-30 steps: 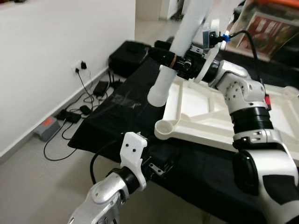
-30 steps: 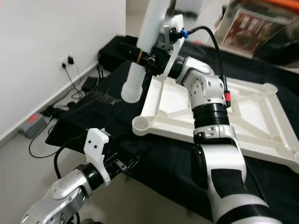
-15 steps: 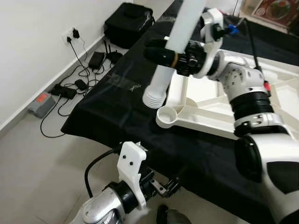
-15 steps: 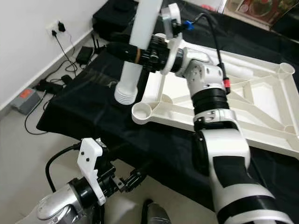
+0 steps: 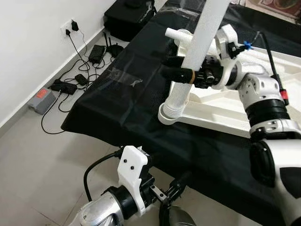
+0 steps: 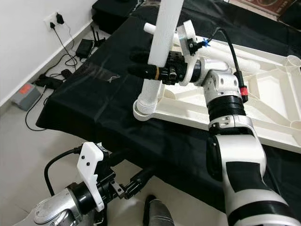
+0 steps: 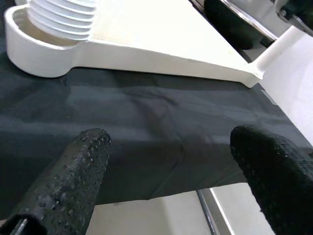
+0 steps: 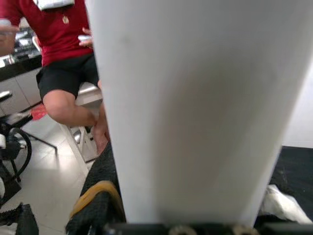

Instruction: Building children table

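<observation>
The white table top lies upside down on a black cloth. My right gripper is shut on a long white table leg, held nearly upright and leaning slightly. The leg's threaded end sits in the near corner socket of the table top. In the right wrist view the leg stands right in front of the camera. My left gripper hangs open in front of the cloth's front edge, level with the socket, holding nothing.
Another white tube lies across the table top behind my right wrist. Cables and power adapters lie on the floor by the wall at left, with a black bag beyond. A person in a red shirt sits nearby.
The leg's threaded end has come down and to the right, from hovering beside the corner socket to sitting in it. The camera has tilted further down. The left gripper stays low and open.
</observation>
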`<state>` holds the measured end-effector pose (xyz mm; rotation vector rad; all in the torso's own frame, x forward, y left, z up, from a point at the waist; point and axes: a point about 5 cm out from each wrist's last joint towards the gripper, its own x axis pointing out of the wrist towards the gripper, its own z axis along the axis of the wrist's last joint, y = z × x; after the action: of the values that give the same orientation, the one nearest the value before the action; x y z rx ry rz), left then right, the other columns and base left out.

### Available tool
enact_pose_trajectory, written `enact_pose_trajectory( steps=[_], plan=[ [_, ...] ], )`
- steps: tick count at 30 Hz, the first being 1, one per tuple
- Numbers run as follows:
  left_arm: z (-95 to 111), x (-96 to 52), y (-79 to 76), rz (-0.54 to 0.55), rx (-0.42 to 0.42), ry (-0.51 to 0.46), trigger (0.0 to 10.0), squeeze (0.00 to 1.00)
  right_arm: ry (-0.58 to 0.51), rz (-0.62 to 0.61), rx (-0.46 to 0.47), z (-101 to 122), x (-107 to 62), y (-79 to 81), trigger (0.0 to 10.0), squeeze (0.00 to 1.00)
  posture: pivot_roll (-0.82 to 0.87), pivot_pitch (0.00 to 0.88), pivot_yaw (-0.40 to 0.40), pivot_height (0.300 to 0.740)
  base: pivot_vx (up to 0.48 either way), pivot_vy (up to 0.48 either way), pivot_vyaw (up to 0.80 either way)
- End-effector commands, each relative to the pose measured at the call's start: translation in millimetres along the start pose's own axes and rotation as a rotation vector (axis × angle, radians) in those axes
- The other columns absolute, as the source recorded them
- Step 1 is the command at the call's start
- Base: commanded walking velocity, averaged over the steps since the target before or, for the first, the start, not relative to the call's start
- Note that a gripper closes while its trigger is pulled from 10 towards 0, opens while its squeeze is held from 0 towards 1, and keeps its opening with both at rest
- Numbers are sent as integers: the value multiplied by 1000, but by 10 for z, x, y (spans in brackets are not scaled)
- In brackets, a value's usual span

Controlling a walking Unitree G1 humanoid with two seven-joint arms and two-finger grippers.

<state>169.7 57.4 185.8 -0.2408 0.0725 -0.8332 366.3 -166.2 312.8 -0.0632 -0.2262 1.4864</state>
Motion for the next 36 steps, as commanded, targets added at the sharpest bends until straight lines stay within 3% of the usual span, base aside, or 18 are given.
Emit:
enact_pose_trajectory(
  steps=[1,10,19,25,36],
  plan=[
    [-15,-23,-30,-21,-5,21,10000,0,-11,22,-13,-10,-53,31,10000,0,189,330,-89,740,0,0,0],
    [24,-38,-36,-36,6,29,10000,0,7,30,-36,-75,-48,56,10000,0,206,342,-73,740,0,0,0],
    [48,-32,-39,-32,5,21,10000,0,-50,22,-80,37,168,-3,10000,0,206,351,-79,740,0,0,0],
    [54,-34,-49,-29,5,20,10000,0,-49,36,-80,30,199,1,10000,0,208,350,-86,740,0,0,0],
    [68,-40,-51,-29,13,24,10000,0,-34,36,-79,12,129,10,10000,0,205,357,-85,740,0,0,0]
  ],
)
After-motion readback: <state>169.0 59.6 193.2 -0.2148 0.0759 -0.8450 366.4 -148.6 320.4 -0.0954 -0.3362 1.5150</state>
